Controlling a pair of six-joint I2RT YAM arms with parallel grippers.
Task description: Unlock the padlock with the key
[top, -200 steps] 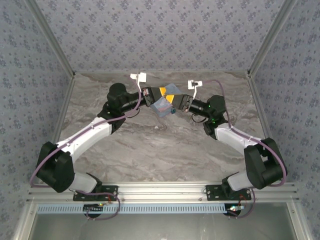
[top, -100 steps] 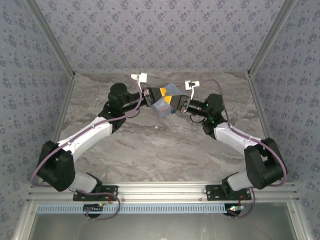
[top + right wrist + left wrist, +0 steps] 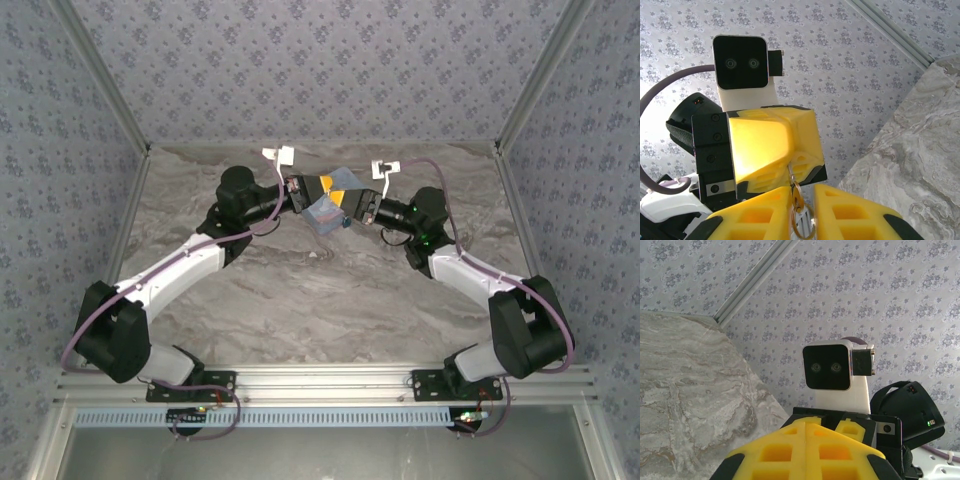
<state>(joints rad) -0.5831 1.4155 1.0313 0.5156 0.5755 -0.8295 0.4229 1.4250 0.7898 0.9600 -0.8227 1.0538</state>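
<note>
The brass key (image 3: 797, 192) hangs from my left gripper (image 3: 789, 165), whose yellow fingers are shut with the key's thin silver end in their seam. My right gripper (image 3: 805, 192) faces it from below. Its jaws stand narrowly apart around the key's head and ring (image 3: 802, 226). The head lies against one finger, with a slit to the other. From above, the left gripper (image 3: 328, 187) and right gripper (image 3: 342, 206) meet tip to tip over the back of the table. A tiny teal speck (image 3: 344, 223) by the tin's corner looks like the padlock. The left gripper (image 3: 806, 422) shows no gap.
A light-blue tin (image 3: 326, 212) sits right under the two grippers. The marble table (image 3: 300, 290) is bare in front of them. Patterned walls and metal rails (image 3: 130, 200) close it in on three sides. The right wrist's camera housing (image 3: 827, 367) faces the left wrist closely.
The right gripper has shifted a little left, up to the left gripper, and its jaws have narrowed around the key. The left arm has stayed still.
</note>
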